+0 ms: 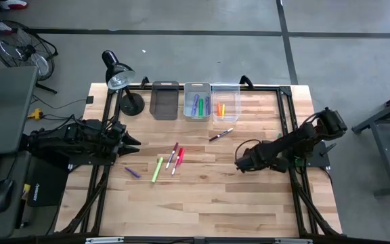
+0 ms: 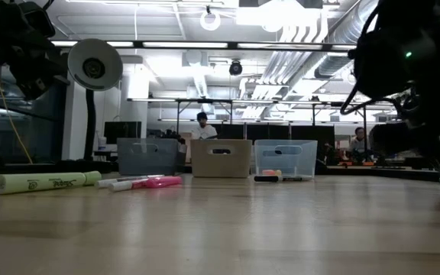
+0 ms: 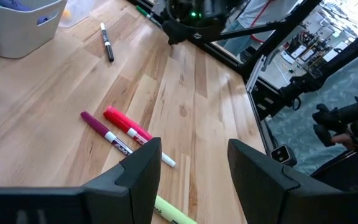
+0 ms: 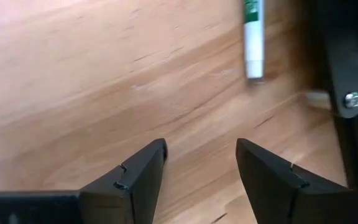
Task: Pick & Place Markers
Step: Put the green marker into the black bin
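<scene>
— So, what are the grippers doing?
— Left gripper is hovering spread wide, gripping nothing, left of the loose markers mid-table.
— And the right gripper?
— Equally spread, empty, hanging over bare wood at the table's right side, near a green-and-white marker.

Markers: five lie loose on the wooden tabletop, namely a lime highlighter, a red marker close beside a purple-and-white marker, a short purple marker nearer the left edge, and a black-and-white marker apart, in front of the bins. More lie sorted inside bins: green and blue markers in the middle one, orange and yellow markers in the clear one. One green-and-white marker lies flat near the right table frame.
</scene>
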Robot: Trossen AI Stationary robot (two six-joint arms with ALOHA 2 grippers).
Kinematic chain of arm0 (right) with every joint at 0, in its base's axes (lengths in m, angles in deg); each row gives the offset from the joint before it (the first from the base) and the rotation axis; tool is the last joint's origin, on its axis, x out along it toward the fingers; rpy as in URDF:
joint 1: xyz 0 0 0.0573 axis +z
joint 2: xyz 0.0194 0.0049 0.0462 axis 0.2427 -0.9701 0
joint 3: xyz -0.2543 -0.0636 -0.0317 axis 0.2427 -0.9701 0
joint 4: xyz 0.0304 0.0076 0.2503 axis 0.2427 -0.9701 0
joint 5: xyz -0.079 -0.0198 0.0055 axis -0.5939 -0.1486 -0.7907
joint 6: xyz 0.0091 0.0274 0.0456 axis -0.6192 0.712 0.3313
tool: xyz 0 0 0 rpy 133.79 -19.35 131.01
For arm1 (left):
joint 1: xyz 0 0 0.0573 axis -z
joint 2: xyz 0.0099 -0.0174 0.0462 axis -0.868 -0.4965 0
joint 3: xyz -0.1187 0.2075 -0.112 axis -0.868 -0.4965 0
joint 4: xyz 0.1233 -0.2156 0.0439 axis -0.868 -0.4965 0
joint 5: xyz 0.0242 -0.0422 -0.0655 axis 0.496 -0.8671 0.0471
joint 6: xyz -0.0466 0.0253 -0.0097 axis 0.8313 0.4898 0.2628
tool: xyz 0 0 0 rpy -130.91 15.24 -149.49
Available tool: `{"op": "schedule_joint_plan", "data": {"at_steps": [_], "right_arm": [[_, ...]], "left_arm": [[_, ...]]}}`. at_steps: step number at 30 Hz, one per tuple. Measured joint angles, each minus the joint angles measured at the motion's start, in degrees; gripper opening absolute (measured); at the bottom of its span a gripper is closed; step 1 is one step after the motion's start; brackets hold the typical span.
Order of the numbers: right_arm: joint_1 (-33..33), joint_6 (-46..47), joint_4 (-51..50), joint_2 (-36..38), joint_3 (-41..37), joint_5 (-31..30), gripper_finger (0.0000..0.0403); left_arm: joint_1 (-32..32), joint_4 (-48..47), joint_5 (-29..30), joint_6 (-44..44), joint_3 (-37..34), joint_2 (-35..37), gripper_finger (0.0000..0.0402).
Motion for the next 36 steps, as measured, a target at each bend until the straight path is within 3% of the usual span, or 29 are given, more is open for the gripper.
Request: {"op": "schedule_joint_plan", "data": {"at_steps": [10,17,22,26,36], "right_arm": [[9.8,2.9,-2.5,-5.9,5.0,-5.0,0.0195],[16.1,6.3,-6.5,-12.6,11.4,0.6,0.0195],[15.1,7.5,-8.8,-14.2,11.9,9.1,0.0195],[11.8,6.9,-13.9,-12.5,11.4,12.1,0.0195],[1.5,5.9,-11.5,-10.4,6.2,10.9,0.0194]], "left_arm": [[0.0,0.2,-0.2,0.1,0.0,0.0,0.0183],[0.0,0.2,-0.2,0.5,0.0,0.0,0.0183],[0.0,0.2,0.4,0.5,0.0,0.0,0.0183],[0.0,0.1,0.4,0.5,0.0,0.0,0.0183],[0.0,-0.1,0.4,0.6,0.0,0.0,0.0183]]}}
